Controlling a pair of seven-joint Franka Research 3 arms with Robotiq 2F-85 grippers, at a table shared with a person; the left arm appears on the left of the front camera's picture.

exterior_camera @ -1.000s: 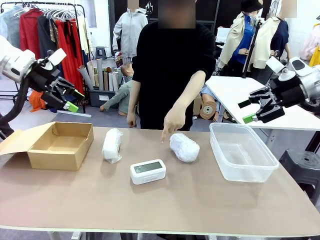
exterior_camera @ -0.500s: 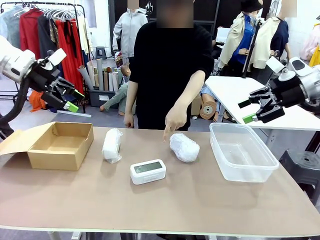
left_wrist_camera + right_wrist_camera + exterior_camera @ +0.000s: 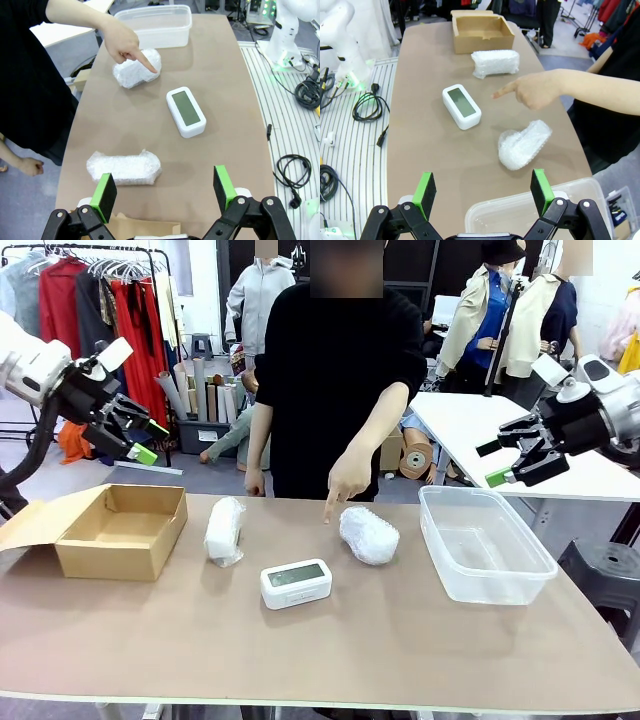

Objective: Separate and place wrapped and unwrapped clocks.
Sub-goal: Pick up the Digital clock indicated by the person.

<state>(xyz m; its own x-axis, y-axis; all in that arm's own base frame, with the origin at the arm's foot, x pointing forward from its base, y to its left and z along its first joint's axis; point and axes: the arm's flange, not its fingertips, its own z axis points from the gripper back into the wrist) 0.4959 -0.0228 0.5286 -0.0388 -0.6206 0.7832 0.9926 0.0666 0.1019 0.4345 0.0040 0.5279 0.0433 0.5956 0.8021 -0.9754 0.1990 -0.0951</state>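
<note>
Tabletop [image 3: 400, 640] is sitting unsorted, with left gripper [image 3: 150, 440] and right gripper [image 3: 493, 462] hovering jaws apart, empty — any reach now likely risking hitting the pointing hand [image 3: 345, 485] at the centre-frame wrapped lump [image 3: 368, 534].

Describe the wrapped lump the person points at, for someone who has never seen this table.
Start at the clear tub on the right. Just left of it lies a bubble-wrapped lump, by the person's finger. The other lump sits near the box; the bare clock shows a screen.
</note>
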